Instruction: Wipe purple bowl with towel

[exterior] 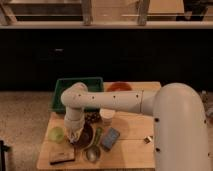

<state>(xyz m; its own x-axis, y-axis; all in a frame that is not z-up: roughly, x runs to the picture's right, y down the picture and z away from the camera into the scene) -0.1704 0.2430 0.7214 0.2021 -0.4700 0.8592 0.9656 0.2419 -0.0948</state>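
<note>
A dark purple bowl (85, 136) sits on the wooden table (130, 150), left of centre. My gripper (75, 131) hangs from the arm's wrist (74, 116) over the bowl's left rim. It is shut on a pale towel (75, 133), which hangs down into the bowl. The towel and wrist hide the bowl's left side.
A green tray (64, 86) and an orange bowl (119, 87) stand at the back. A white cup (106, 117), a blue sponge (110, 138), a green-handled scoop (93, 150), a green fruit (56, 133) and a dark block (61, 158) surround the purple bowl.
</note>
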